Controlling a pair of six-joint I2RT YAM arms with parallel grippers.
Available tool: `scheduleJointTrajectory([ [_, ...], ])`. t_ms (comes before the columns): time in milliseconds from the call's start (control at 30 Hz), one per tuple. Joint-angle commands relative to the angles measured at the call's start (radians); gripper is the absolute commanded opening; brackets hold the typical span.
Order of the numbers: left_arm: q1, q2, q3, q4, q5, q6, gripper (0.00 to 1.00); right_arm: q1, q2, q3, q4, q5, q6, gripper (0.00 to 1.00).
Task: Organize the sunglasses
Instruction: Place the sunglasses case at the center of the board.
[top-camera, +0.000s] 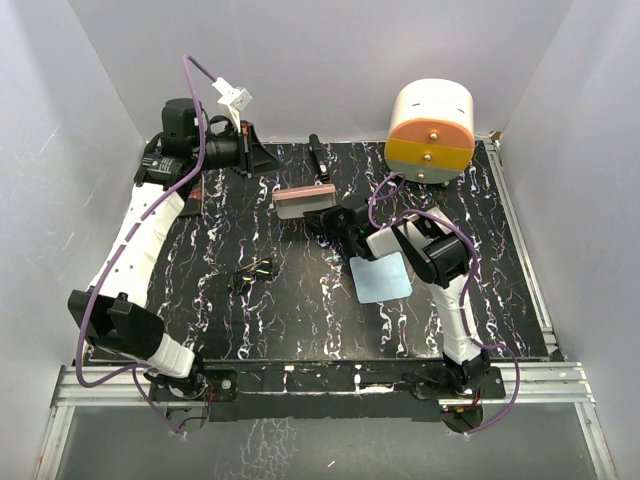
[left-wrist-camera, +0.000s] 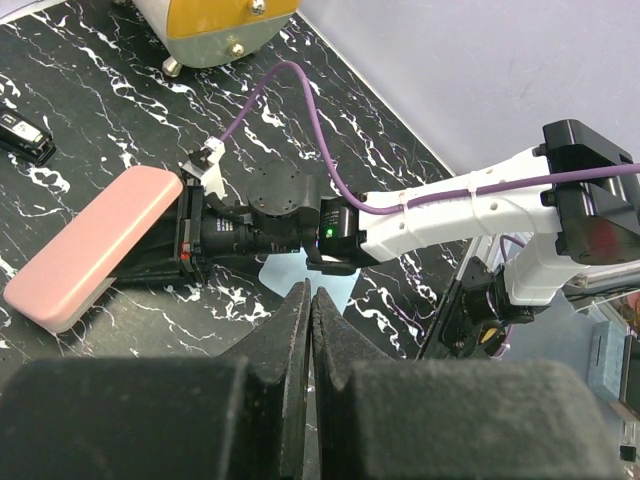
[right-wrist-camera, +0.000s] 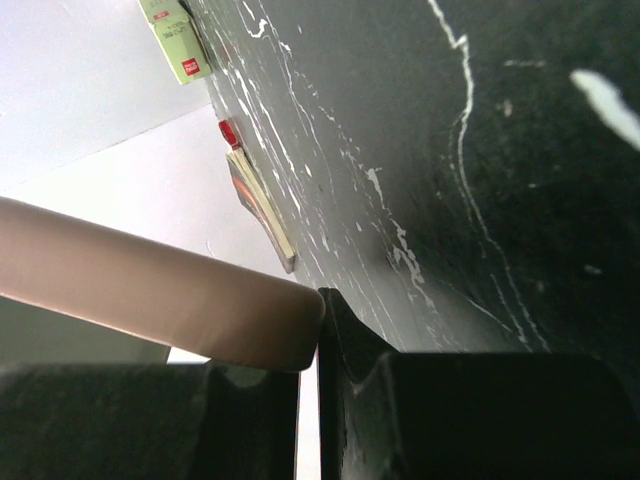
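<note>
Right gripper (top-camera: 328, 212) (left-wrist-camera: 185, 235), fingers clamped on one end of the pink glasses case (top-camera: 303, 200) (left-wrist-camera: 95, 245), the case extending away from the fingertips over the black marbled table (top-camera: 300, 320). Light blue cloth (top-camera: 380, 277) flat just behind this gripper, beside its forearm. Sunglasses (top-camera: 252, 272) on the table, to its left and toward the arm bases, well apart from both grippers. Left gripper (left-wrist-camera: 310, 300) (top-camera: 258, 152) raised high above the table, fingers pressed together, nothing between them.
</note>
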Motion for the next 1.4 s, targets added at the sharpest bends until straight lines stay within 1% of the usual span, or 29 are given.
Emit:
scheduleJointTrajectory([
  [0, 0.001, -0.053, -0.001, -0.011, 0.006, 0.014, 0.00, 0.006, 0.019, 0.043, 0.074, 0.012, 0.063, 0.08],
  [267, -0.001, -0.049, 0.012, -0.021, -0.002, 0.008, 0.00, 0.022, 0.017, 0.060, 0.045, 0.009, 0.079, 0.08],
  [400, 0.000, -0.045, 0.020, -0.028, -0.001, 0.006, 0.00, 0.031, -0.024, 0.065, -0.038, 0.021, 0.051, 0.12],
  [500, -0.001, -0.045, 0.026, -0.031, -0.001, 0.004, 0.00, 0.036, -0.073, 0.046, -0.095, 0.054, 0.022, 0.14],
  [633, 0.001, -0.047, 0.031, -0.032, -0.006, 0.000, 0.00, 0.036, -0.114, 0.068, -0.202, 0.071, -0.059, 0.14],
  [800, 0.001, -0.050, 0.031, -0.028, -0.010, -0.010, 0.00, 0.037, -0.156, 0.058, -0.267, 0.092, -0.109, 0.16],
  [867, 0.000, -0.052, 0.032, -0.027, -0.012, -0.013, 0.00, 0.037, -0.158, 0.055, -0.276, 0.090, -0.116, 0.21],
  [933, 0.000, -0.055, 0.032, -0.027, -0.013, -0.014, 0.00, 0.037, -0.158, 0.048, -0.262, 0.085, -0.118, 0.35],
  [967, 0.000, -0.056, 0.031, -0.027, -0.013, -0.013, 0.00, 0.037, -0.158, 0.047, -0.253, 0.083, -0.118, 0.39],
  [1000, -0.001, -0.057, 0.032, -0.027, -0.014, -0.014, 0.00, 0.037, -0.158, 0.046, -0.251, 0.083, -0.119, 0.41],
  [1367, -0.001, -0.068, 0.031, -0.035, -0.016, -0.006, 0.00, 0.037, -0.170, 0.044, -0.291, 0.088, -0.123, 0.42],
])
